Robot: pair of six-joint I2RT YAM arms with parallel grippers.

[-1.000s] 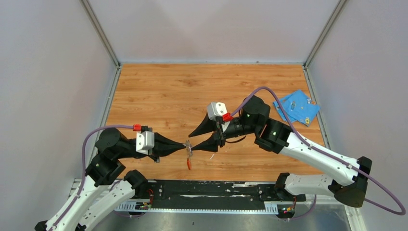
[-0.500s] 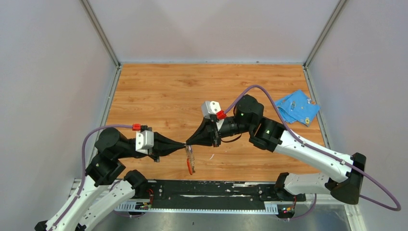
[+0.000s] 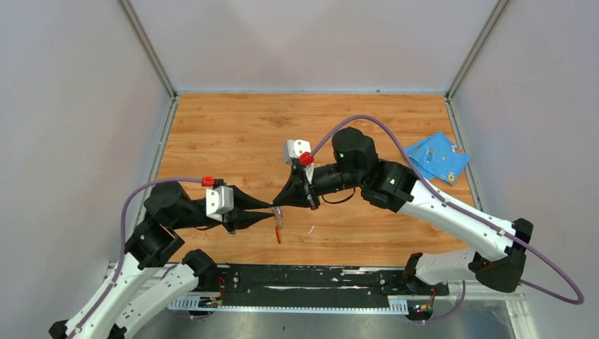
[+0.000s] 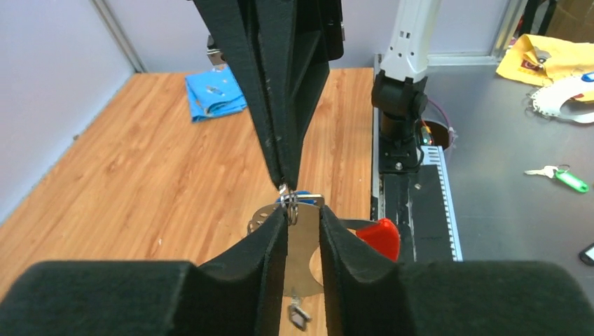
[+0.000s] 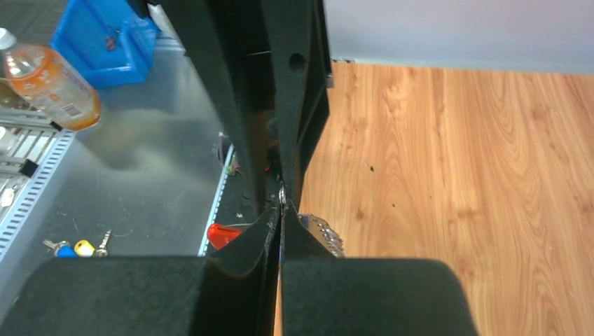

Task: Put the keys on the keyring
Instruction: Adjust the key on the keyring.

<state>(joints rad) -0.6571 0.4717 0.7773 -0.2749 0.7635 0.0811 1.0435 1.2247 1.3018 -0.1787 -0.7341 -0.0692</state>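
Count: two arms, two pincers, one keyring and one blue cloth; of the keys, one blue head and one toothed silver blade show, and I cannot tell whether they belong to the same key
Left arm: the left arm [image 3: 173, 208] rises from its base at the near left edge of the bench [image 3: 233, 134], folds at the elbow and reaches level toward the right
Left pincer: the left pincer [image 3: 271, 211] points right with its jaws parted a little; the silvery grey plate of the keyring shows in the gap, and I cannot tell whether the pads touch it
Keyring: the keyring [image 3: 277, 227] hangs where the two pincer tips meet, over the near middle of the bench, with the small metal ring [image 4: 289, 208] uppermost and the red part [image 4: 379, 238] lowest
Keys: the blue-headed key [image 4: 303, 195] sits just behind the small metal ring; the toothed silver blade [image 5: 323, 236] shows just beside the right fingers
Right pincer: the right pincer [image 3: 277, 205] points left, tip to tip with the left one, its jaws pressed together on the small metal ring
Right arm: the right arm [image 3: 395, 187] climbs from its base at the near right, bends over the right half of the bench and runs leftward
Blue cloth: the blue cloth [image 3: 436, 157] lies crumpled at the far right edge of the bench, well apart from both pincers
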